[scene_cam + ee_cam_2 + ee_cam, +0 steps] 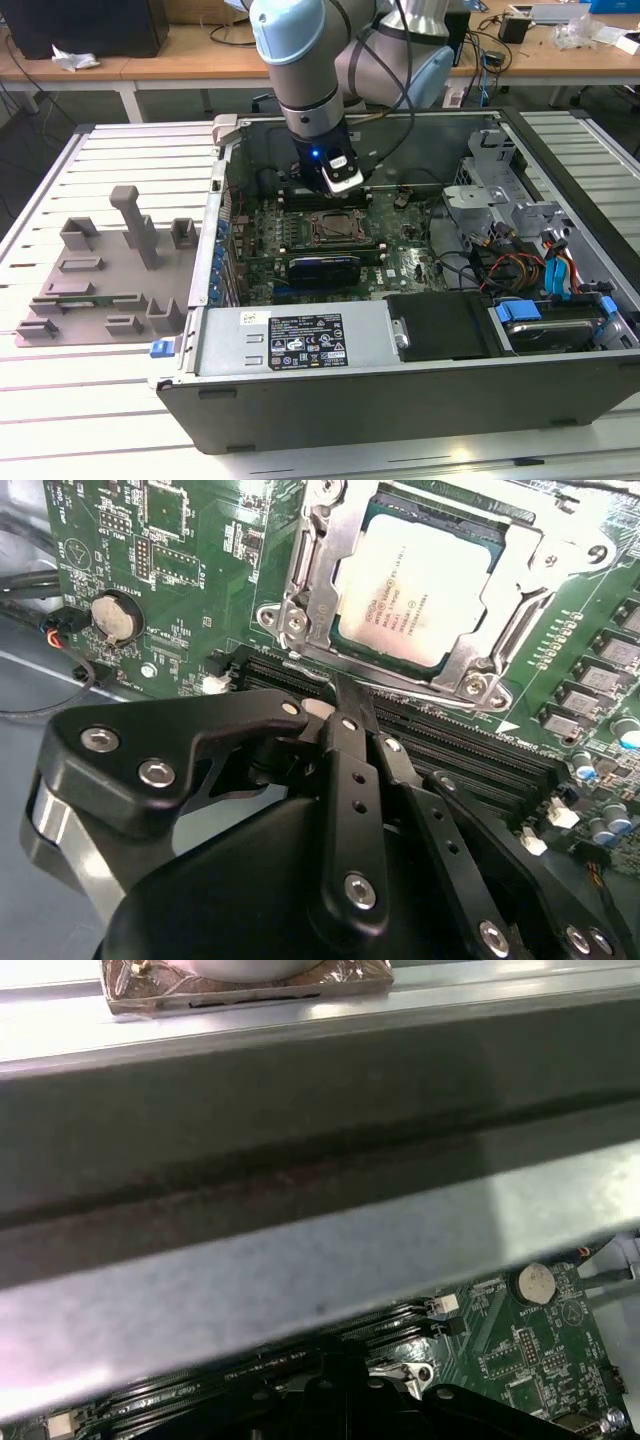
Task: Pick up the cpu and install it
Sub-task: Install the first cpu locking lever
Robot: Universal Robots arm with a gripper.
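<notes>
The cpu (425, 585) sits flat in the motherboard socket (310, 575), silvery top facing up, metal retention frame around it; it's square, so no real long axis, edges running parallel w/ the socket frame. In the second wrist view the hand (345, 685) hangs just beside the socket over the RAM slots (470, 750), fingers pressed together to one narrow tip, holding nothing. Exterior view: arm (305, 90) reaches down into the open PC case (400, 400) on the slatted table (100, 420); grey fixture tray (100, 280) lies toward that view's left.
</notes>
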